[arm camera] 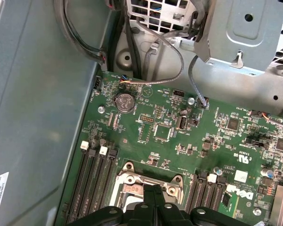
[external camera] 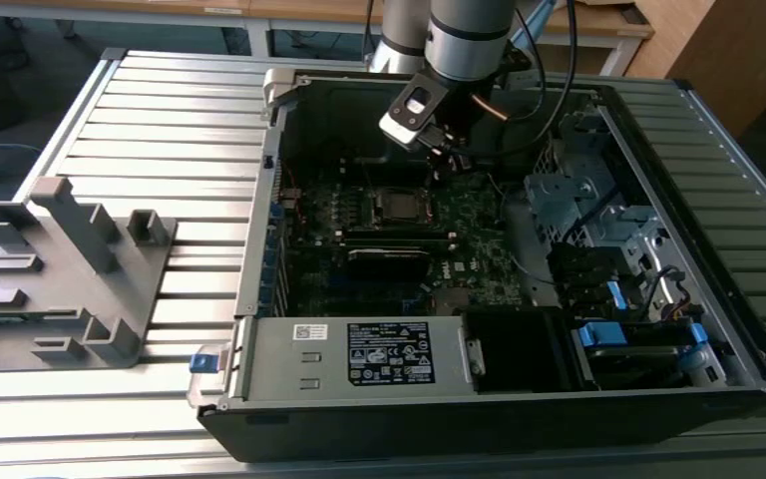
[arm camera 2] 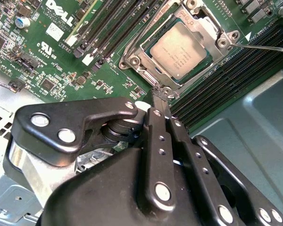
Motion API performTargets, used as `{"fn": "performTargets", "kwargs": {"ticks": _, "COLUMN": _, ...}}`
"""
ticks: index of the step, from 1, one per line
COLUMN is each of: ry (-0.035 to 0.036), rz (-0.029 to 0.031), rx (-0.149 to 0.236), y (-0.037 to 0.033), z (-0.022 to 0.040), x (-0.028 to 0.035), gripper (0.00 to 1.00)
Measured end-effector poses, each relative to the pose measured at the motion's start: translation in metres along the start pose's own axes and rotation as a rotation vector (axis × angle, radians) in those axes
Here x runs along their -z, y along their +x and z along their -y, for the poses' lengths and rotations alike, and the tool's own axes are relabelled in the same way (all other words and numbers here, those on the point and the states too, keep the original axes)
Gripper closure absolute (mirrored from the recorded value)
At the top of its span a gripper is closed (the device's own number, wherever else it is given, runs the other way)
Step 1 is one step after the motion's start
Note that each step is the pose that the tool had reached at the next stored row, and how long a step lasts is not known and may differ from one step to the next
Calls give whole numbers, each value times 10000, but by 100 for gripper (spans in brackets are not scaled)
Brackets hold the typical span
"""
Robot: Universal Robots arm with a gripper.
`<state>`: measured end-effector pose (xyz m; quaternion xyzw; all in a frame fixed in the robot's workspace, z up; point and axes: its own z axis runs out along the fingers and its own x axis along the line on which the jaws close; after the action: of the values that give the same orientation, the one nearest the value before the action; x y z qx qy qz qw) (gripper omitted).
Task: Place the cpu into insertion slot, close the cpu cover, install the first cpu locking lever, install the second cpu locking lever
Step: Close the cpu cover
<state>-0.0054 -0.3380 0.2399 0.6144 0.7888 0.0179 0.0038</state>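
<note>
The arm's black metal fingers (arm camera 2: 153, 122) were pressed shut, nothing visible between them, their tips just short of the near corner of the small square silver-rimmed insertion slot (arm camera 2: 130, 60) on the green motherboard (arm camera 2: 61, 61). Just beyond the tips, the small flat square silver-grey cpu (arm camera 2: 179, 49) lay seated in that slot, and the thin silvery windowed cpu cover (arm camera 2: 205, 24) appeared to lie down around its edges. A thin silvery wire locking lever (arm camera 2: 266, 47) ran out past the slot's far side; whether it was latched could not be told.

The chip looked light, stiff and thin, likely fragile underneath, best taken by its edges. The lever looked springy and slick, best pushed near its free end.

The open black-and-grey computer case (external camera: 263, 249), on the ribbed grey metal bench (external camera: 157, 130), held the motherboard directly below the fingers and, well away from them, a white-labelled grey power-supply box (external camera: 343, 354).
</note>
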Motion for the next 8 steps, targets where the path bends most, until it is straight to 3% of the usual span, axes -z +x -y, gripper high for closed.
{"fn": "performTargets", "kwargs": {"ticks": 8, "ry": 1, "rz": -4, "rx": 93, "y": 0, "z": 0, "x": 0, "gripper": 89}}
